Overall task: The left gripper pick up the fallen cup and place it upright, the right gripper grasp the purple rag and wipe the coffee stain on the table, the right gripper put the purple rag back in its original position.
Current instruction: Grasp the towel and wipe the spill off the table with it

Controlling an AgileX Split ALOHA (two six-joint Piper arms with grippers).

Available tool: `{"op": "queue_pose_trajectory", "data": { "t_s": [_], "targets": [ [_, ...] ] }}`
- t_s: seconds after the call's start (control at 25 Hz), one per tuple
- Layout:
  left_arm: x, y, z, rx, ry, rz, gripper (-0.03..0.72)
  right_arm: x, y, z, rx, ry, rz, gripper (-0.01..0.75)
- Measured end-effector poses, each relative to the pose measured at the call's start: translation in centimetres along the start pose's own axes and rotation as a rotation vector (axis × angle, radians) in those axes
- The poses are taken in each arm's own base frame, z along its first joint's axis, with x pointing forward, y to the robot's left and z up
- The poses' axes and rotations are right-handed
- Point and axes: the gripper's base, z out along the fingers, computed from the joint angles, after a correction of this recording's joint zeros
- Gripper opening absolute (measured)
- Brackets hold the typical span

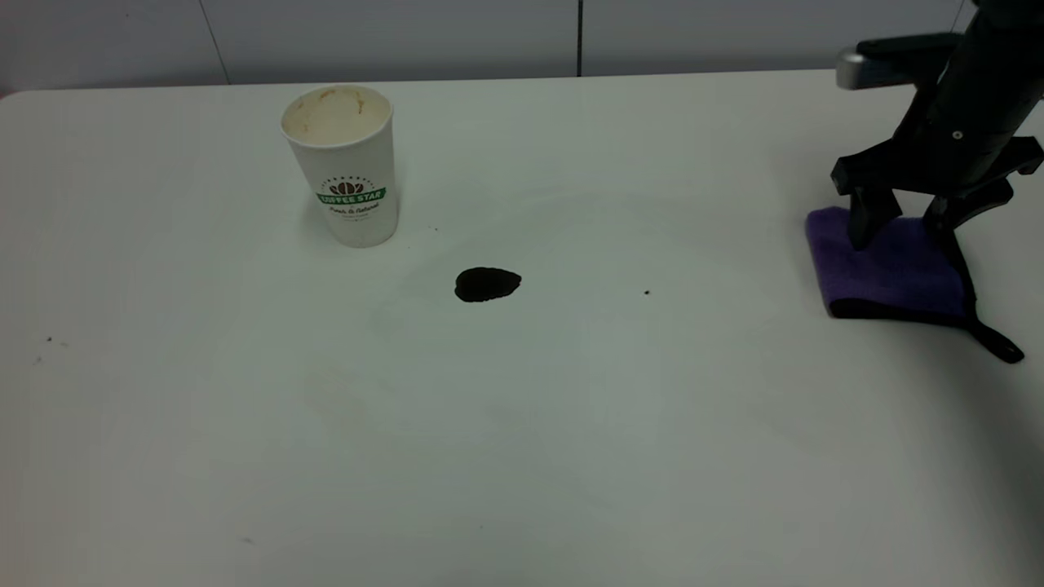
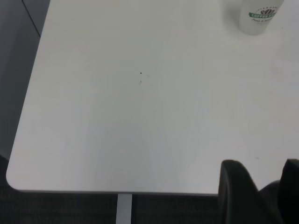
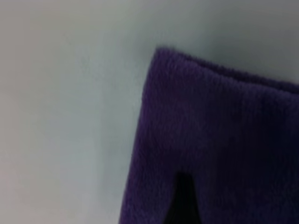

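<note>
A: What is on the table (image 1: 245,424)?

B: The cup (image 1: 347,163) stands upright at the far left, with the coffee stain (image 1: 487,284) near it. The purple rag (image 1: 889,265) lies flat at the right edge.

A: And the right gripper (image 1: 901,220)?

B: Spread, fingers down on the rag. The rag looks soft and light; pinch a fold mid-cloth.

A: The left gripper (image 2: 259,193)?

B: Parked off the near corner; I cannot tell its fingers.

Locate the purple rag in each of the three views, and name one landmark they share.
Exterior view: purple rag at the right edge, under the right gripper, its fingers spread over it.
Left wrist view: not in it.
Right wrist view: fills the lower right.
Shared landmark: the white table.
</note>
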Motion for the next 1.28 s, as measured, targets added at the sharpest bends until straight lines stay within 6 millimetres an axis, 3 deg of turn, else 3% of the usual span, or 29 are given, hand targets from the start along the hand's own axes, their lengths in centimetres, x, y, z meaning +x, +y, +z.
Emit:
{"op": "queue_pose_trajectory", "data": {
  "t_s": [0.2, 0.32, 0.4, 0.48, 0.6, 0.8, 0.92, 1.0, 1.12, 1.28],
  "targets": [
    [0.0, 0.0, 0.0, 0.000, 0.000, 0.000, 0.254, 0.4, 0.0, 2.3, -0.002, 0.054, 0.011, 0.537],
    [0.0, 0.0, 0.0, 0.000, -0.001, 0.000, 0.254, 0.3, 0.1, 2.5, -0.010, 0.061, 0.039, 0.336],
    [0.0, 0.0, 0.0, 0.000, -0.001, 0.000, 0.254, 0.0, 0.2, 2.3, -0.027, 0.062, 0.063, 0.142],
    [0.0, 0.0, 0.0, 0.000, -0.001, 0.000, 0.254, -0.5, 0.7, 2.0, -0.054, 0.072, 0.040, 0.069],
    [0.0, 0.0, 0.0, 0.000, -0.001, 0.000, 0.254, -1.7, 3.4, 1.0, -0.130, 0.089, -0.044, 0.059],
    [0.0, 0.0, 0.0, 0.000, -0.001, 0.000, 0.254, -5.6, 11.9, -3.2, -0.241, -0.023, -0.216, 0.059],
    [0.0, 0.0, 0.0, 0.000, -0.001, 0.000, 0.254, -6.5, 16.7, -4.6, -0.283, -0.065, -0.307, 0.059],
    [0.0, 0.0, 0.0, 0.000, -0.001, 0.000, 0.254, -6.5, 19.4, -4.6, -0.307, -0.074, -0.358, 0.059],
    [0.0, 0.0, 0.0, 0.000, -0.001, 0.000, 0.254, -5.8, 22.1, -2.9, -0.325, -0.048, -0.394, 0.059],
    [0.0, 0.0, 0.0, 0.000, -0.001, 0.000, 0.254, -4.7, 23.1, 0.4, -0.340, -0.004, -0.382, 0.059]
  ]
}}
